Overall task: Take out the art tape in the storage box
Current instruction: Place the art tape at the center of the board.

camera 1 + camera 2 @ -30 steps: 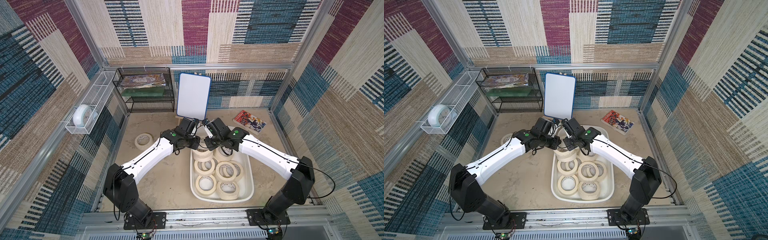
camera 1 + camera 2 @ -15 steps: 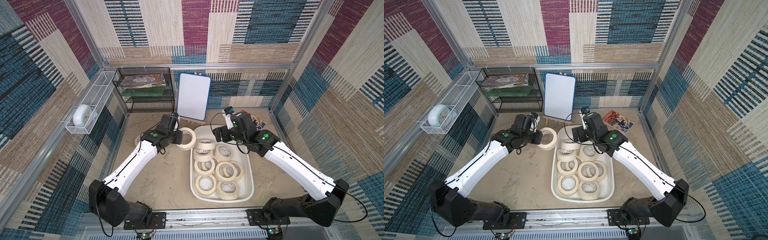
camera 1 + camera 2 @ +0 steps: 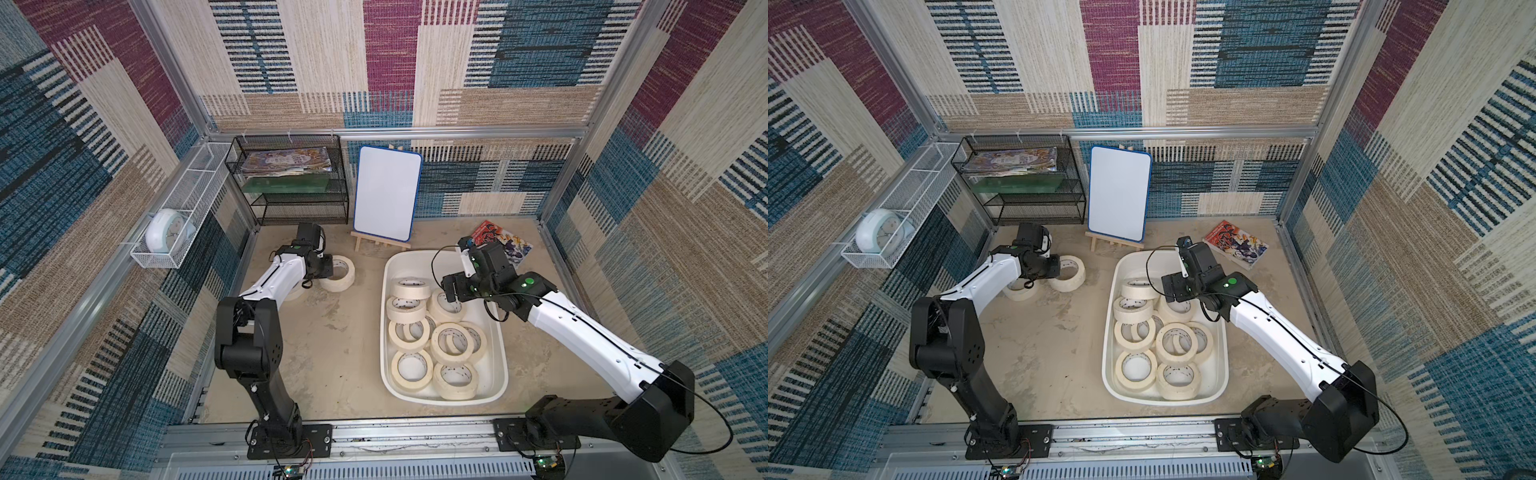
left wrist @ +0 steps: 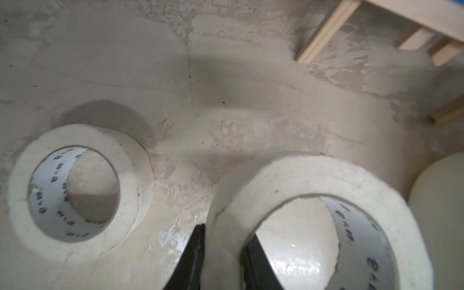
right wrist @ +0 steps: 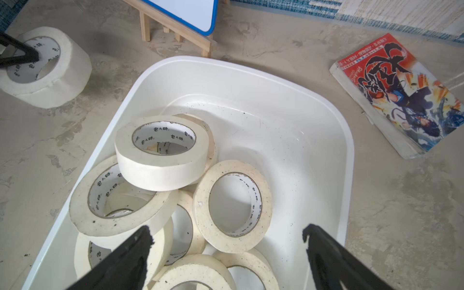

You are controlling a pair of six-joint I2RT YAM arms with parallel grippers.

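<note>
Toward the far left corner of the tabletop (image 3: 332, 353), one masking-tape roll (image 3: 341, 274) is pinched by the left gripper (image 3: 329, 270). In the left wrist view one black finger (image 4: 195, 258) is seen outside the ring wall and the other inside the core, so the fingers are closed on that wall. Whether the roll already rests on the surface cannot be told. A second roll (image 3: 1020, 292) lies flat just beside it, partly hidden under the arm.

The rest of the art tape (image 3: 451, 343) is left in the storage box (image 3: 415, 252), which sits right of centre near the front edge. The rings are heaped from its near end to its middle, several leaning on one another, and the far end is bare. Over the far part of the heap the right gripper (image 5: 227, 229) is held with its fingers spread wide and nothing between them.

Trouble is most likely in the heap. If a leaning ring is taken, its neighbours may be shifted or dragged along, and two walls could be caught in one closing. A finger pushed down against the pile could also slide the light box across the tabletop. On the left, a roll let go while tilted may be tipped onto its neighbour or sent rolling toward the easel-mounted whiteboard (image 3: 386, 193)
</note>
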